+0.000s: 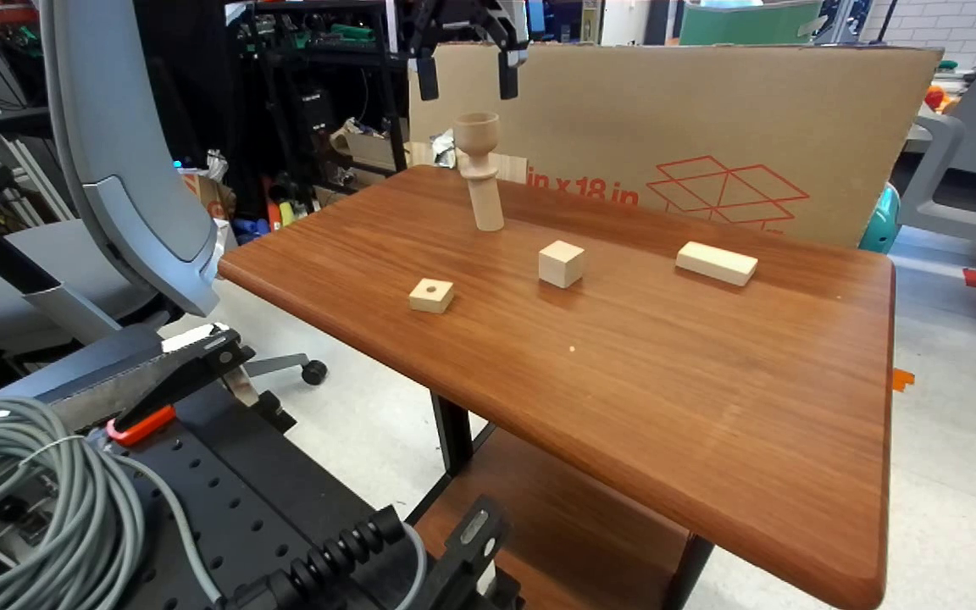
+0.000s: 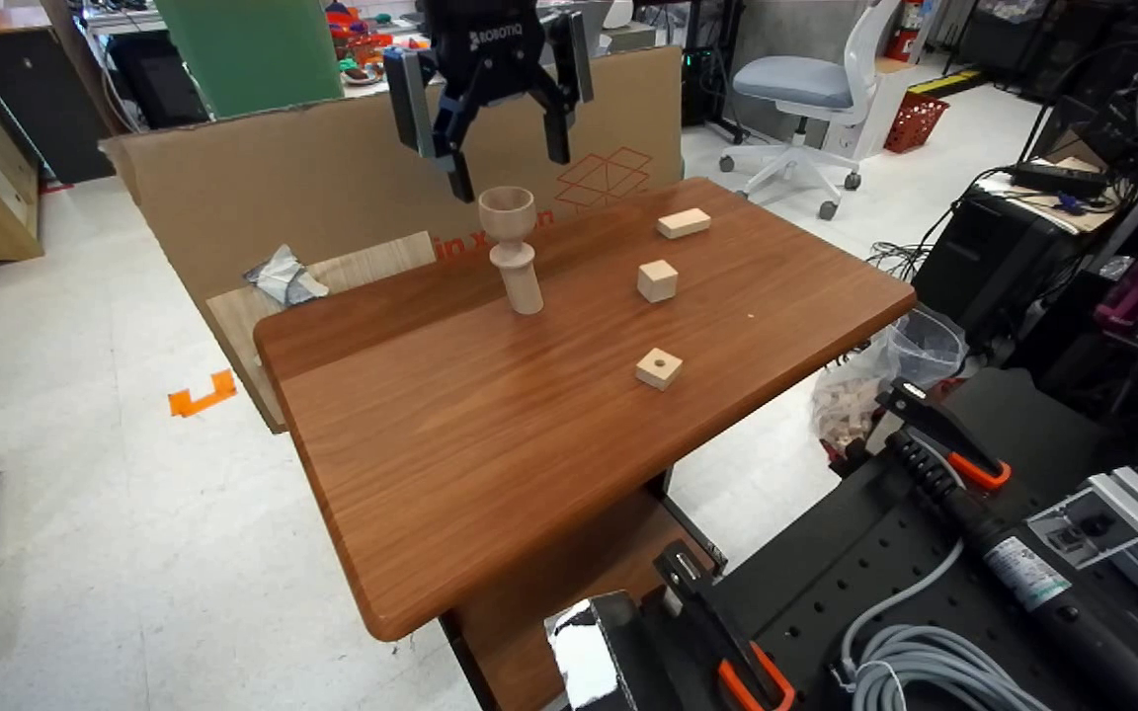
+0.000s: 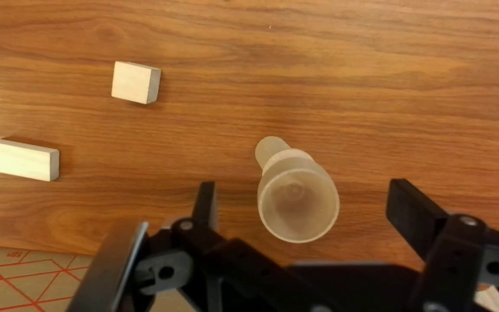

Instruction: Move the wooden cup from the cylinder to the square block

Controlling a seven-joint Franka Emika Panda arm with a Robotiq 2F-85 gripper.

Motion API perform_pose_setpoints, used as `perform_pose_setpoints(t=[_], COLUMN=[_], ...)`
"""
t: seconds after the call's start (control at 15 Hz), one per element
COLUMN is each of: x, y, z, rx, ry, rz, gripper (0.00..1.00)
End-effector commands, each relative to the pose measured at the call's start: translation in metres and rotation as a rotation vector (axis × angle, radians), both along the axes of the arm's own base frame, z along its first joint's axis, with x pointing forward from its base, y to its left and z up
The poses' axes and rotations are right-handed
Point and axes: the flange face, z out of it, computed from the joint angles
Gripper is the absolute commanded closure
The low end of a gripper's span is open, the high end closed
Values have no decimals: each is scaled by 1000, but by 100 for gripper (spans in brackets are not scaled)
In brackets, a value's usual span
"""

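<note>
Above the desk (image 1: 691, 398), I have the claw (image 1: 468, 95) spread wide, gripping nothing. The wooden cup (image 2: 508, 217) stands on the cylinder (image 2: 525, 291). Caution: closing off-centre could topple this slender stack; releasing off-centre could tip the cup from the square block (image 2: 659, 371). In the wrist view, the cup looks empty.

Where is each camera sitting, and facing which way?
In an exterior view: outside the robot, slanting down across the table; the open gripper shows at top.
In an exterior view: outside too, facing the cardboard behind the table; gripper at top.
In the wrist view: on the wrist, looking down into the wooden cup; fingers in the lower half.
Both exterior views show the square block; the wrist view doesn't.
</note>
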Motion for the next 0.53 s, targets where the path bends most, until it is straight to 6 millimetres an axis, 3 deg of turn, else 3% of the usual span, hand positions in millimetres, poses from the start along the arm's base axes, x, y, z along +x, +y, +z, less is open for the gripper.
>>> perform_pose_setpoints(t=[0.0, 0.4, 0.47], x=[11, 18, 19], y=[1, 2, 2], z=[-11, -26, -28], rx=[-7, -13, -13], ry=[46, 87, 90], rz=[19, 28, 29], gripper=[0, 0, 15])
